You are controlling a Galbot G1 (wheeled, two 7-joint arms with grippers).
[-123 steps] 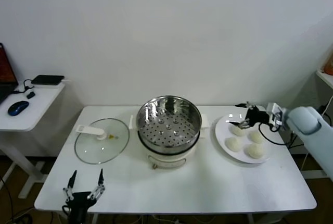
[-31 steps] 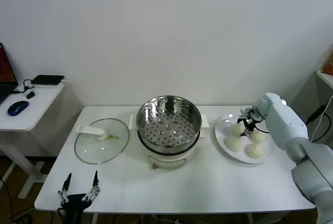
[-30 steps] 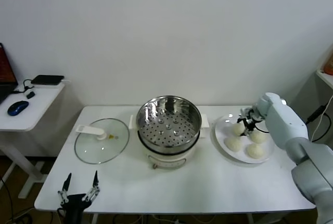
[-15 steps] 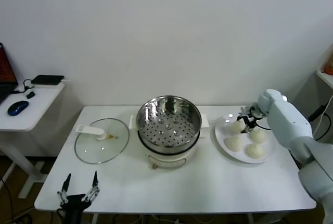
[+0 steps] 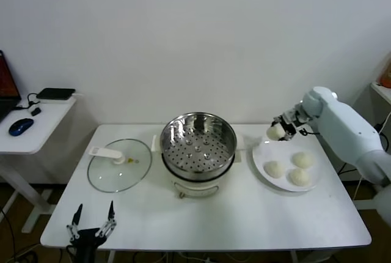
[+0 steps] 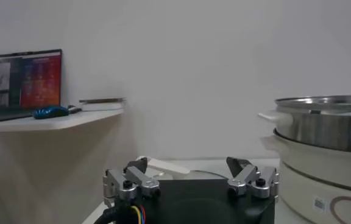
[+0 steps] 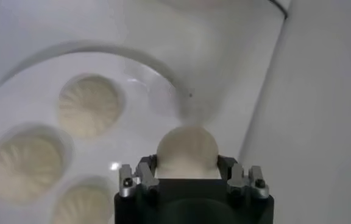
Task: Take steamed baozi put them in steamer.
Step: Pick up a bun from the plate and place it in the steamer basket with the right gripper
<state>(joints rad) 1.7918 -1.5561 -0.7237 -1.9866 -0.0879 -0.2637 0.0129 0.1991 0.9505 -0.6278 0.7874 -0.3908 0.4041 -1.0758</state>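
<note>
The right gripper [image 5: 282, 129] pinches one round cream-white steamed bun [image 5: 274, 133] above the far left rim of the white plate [image 5: 259, 156], where three more buns [image 5: 292, 168] lie. The shiny perforated steel steamer [image 5: 198, 144] stands open at table centre, with nothing between. Its glass lid [image 5: 119, 165] lies left. The left gripper [image 5: 93, 221] waits, fingers spread, at the near edge.
</note>
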